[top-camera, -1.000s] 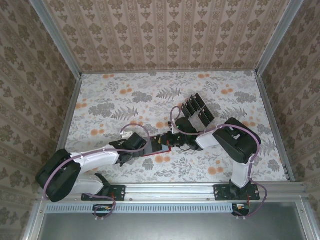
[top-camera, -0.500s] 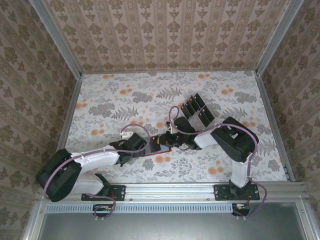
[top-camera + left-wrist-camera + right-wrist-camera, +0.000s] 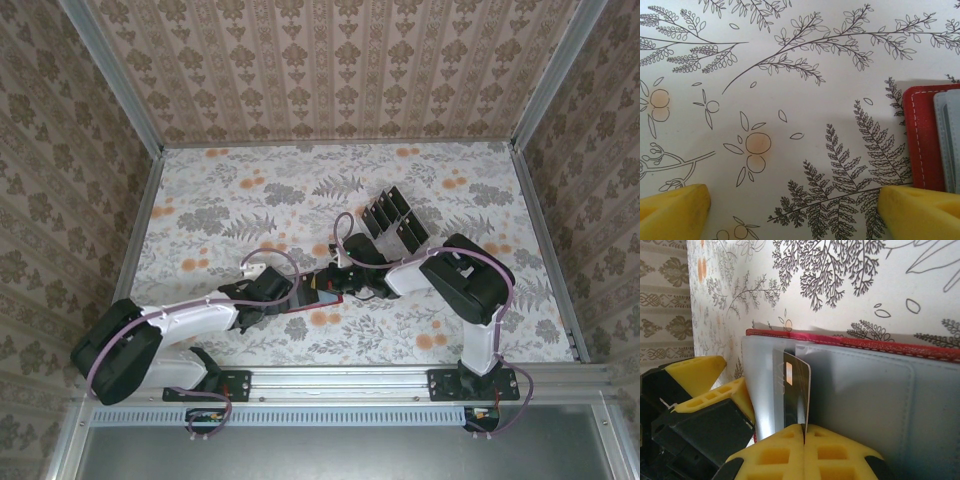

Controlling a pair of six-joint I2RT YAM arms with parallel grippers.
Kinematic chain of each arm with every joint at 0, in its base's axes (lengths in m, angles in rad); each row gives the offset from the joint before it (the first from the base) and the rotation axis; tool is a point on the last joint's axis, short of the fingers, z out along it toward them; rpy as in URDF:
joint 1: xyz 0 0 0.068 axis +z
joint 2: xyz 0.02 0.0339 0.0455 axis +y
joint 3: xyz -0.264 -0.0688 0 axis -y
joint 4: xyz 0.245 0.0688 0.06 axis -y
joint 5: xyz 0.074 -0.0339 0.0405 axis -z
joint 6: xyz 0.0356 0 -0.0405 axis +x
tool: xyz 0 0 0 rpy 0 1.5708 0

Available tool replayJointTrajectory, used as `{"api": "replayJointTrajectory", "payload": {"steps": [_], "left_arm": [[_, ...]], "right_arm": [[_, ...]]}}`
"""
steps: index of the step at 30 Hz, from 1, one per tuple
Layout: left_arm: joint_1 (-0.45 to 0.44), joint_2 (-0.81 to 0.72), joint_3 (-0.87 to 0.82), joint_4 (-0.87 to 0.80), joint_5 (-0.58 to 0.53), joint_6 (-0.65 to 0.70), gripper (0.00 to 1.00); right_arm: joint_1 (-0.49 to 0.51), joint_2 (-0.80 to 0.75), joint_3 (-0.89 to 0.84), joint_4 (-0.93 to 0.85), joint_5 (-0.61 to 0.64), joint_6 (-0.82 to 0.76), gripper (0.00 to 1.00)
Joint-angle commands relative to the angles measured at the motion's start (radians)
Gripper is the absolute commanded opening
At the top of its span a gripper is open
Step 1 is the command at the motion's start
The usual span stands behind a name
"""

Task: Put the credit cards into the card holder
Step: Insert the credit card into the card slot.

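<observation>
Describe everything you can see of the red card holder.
The card holder lies open and flat on the flowered table, between the two grippers. Its outside looks like red leather with pale stitching along the rim. Inside are greyish, semi-clear pockets side by side. The right gripper, shut on a black credit card, holds that card against the pockets where two meet. One finger of the open left gripper sits beside its red edge; contact cannot be told.

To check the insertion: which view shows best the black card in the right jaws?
The right wrist view: the card is close up, pinched in the shut jaws at the wallet. The top view gives a dark speck; the left wrist view, the wallet's edge.
</observation>
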Motion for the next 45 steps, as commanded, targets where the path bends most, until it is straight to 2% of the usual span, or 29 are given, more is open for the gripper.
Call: {"api": "replayJointTrajectory", "payload": {"steps": [1,4,10,13,15,22,32,37,42,45], "left_arm": [[0.006,-0.021,-0.02,-0.04,0.017,0.001,1.0],[0.028,-0.07,-0.008,-0.072,0.019,0.018,1.0],[0.086,-0.135,0.001,-0.099,0.044,0.062,1.0],[0.106,-0.137,0.0,-0.098,0.053,0.071,1.0],[0.113,-0.134,-0.002,-0.093,0.06,0.076,1.0],[0.12,-0.107,-0.003,-0.058,0.077,0.089,1.0],[0.117,-0.073,0.013,-0.01,0.114,0.111,1.0],[0.111,-0.058,0.026,-0.001,0.117,0.118,1.0],[0.102,-0.023,0.035,0.017,0.119,0.118,1.0],[0.097,0.001,0.041,0.027,0.119,0.117,0.99]], "right_arm": [[0.014,-0.004,0.004,-0.183,0.064,-0.024,0.04],[0.015,-0.027,0.033,-0.277,0.088,-0.052,0.11],[0.013,-0.07,0.089,-0.407,0.123,-0.105,0.38],[0.014,-0.091,0.123,-0.471,0.141,-0.129,0.45],[0.015,-0.106,0.144,-0.514,0.162,-0.148,0.47],[0.015,-0.131,0.211,-0.657,0.229,-0.209,0.47],[0.017,-0.159,0.261,-0.768,0.314,-0.277,0.46],[0.026,-0.143,0.307,-0.844,0.374,-0.315,0.34],[0.035,-0.113,0.332,-0.868,0.4,-0.329,0.17],[0.04,-0.094,0.341,-0.871,0.408,-0.331,0.13]]}}
